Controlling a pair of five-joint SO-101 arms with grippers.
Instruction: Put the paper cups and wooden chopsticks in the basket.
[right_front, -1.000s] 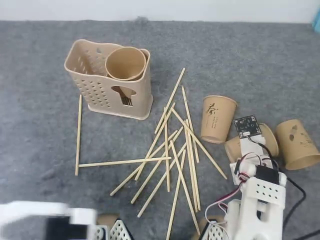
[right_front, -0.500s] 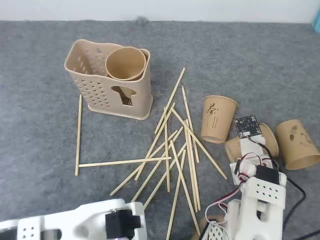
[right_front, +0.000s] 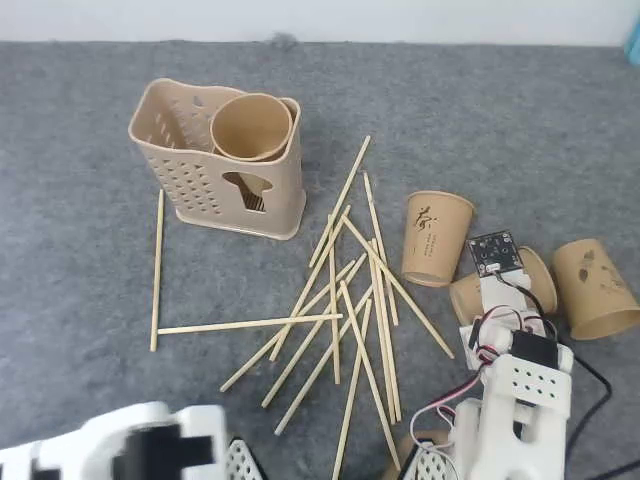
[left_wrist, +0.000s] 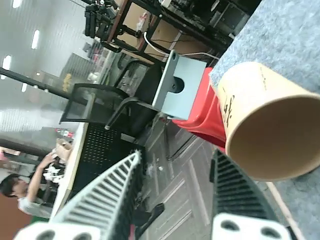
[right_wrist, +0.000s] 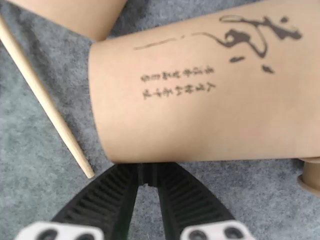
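Grey felt covers the bench (right_front: 80, 280). On it stands the beige basket (right_front: 200, 185), and one paper cup (right_front: 250, 125) sits upright inside it, at one end. Beside the basket the wooden chopsticks (right_front: 335, 310) lie scattered and crossed, and past them, farther from the basket, are three more cups (right_front: 435, 238). Down there the right claw (right_wrist: 147, 181) is closed on nothing, its tips just at a printed cup (right_wrist: 200, 85). I see the left claw (left_wrist: 176, 159) open and empty, with a lying cup (left_wrist: 270, 125) near it.
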